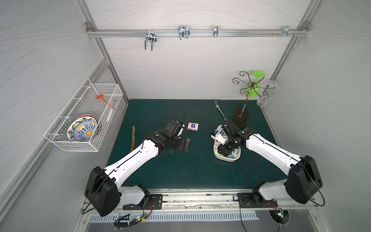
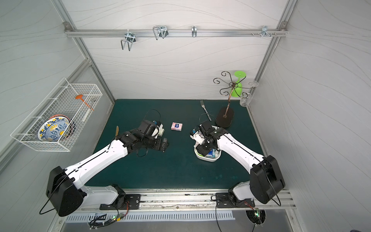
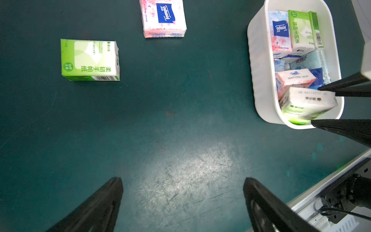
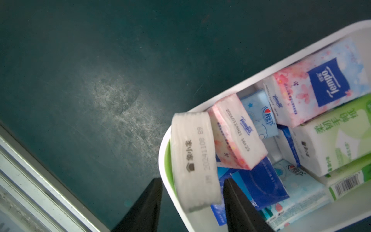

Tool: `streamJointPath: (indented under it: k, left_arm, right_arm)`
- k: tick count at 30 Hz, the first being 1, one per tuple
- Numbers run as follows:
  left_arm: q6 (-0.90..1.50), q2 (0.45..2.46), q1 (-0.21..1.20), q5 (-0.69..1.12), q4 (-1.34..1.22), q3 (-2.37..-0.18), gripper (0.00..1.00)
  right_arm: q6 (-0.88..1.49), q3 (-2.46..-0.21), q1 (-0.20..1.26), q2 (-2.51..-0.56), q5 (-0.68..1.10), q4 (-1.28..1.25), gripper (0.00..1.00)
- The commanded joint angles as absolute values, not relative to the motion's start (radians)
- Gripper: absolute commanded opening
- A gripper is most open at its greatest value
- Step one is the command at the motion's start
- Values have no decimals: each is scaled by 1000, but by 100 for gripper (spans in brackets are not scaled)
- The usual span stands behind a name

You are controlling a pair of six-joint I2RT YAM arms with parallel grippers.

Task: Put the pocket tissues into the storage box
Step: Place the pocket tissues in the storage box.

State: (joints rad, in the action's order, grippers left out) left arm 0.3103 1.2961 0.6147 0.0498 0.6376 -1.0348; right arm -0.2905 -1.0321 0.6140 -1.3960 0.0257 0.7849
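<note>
1. Right wrist view: my right gripper (image 4: 191, 180) is part open, jaws loose either side of a green packet (image 4: 192, 158) at the storage box (image 4: 162, 158) end nearer the table's front edge
2. That packet is on edge and tilted, long axis across the box, probably the only free gap
3. My left gripper (image 3: 182, 178) is wide and empty; a loose green packet (image 3: 89, 60) and a pink packet (image 3: 163, 19) lie flat mid-table

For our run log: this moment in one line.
right pincer: open over storage box | green packet: between jaws | left pincer: open

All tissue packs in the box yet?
No, in the left wrist view a green packet and a pink packet lie on the mat outside the storage box.
</note>
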Motion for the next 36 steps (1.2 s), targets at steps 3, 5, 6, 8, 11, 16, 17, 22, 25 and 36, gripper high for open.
streamJointPath:
  k: [3, 5, 6, 8, 11, 16, 17, 22, 25, 36]
  left_arm:
    - [305, 1287, 605, 25, 624, -1076, 98]
    - [305, 1286, 605, 23, 623, -1080, 98]
    - [305, 1288, 604, 23, 624, -1083, 98]
    - [305, 1289, 604, 23, 623, -1086, 98]
    - [305, 1288, 604, 23, 623, -1084, 98]
    - [305, 1280, 604, 15, 612, -1071, 98]
    - [307, 1278, 604, 12, 611, -1067, 98]
    - [319, 1272, 604, 20, 592, -1051, 98]
    - [321, 1270, 604, 19, 591, -1047, 98]
    - [311, 1234, 604, -14, 603, -1025, 98]
  right_arm:
    - [-233, -1092, 620, -1325, 0, 816, 59]
    - [-183, -1119, 617, -1315, -7, 841, 59]
    - [-133, -1136, 610, -1316, -8, 859, 59]
    - [-32, -1172, 589, -1328, -4, 914, 59]
    - [137, -1216, 519, -1370, 62, 1021, 59]
    - [353, -1125, 489, -1327, 190, 1024, 58]
    - [390, -1096, 485, -1307, 213, 1009, 58]
    - [532, -951, 460, -1206, 305, 898, 62]
    - [558, -897, 436, -1193, 307, 873, 63]
    - [576, -826, 363, -1242, 342, 710, 64]
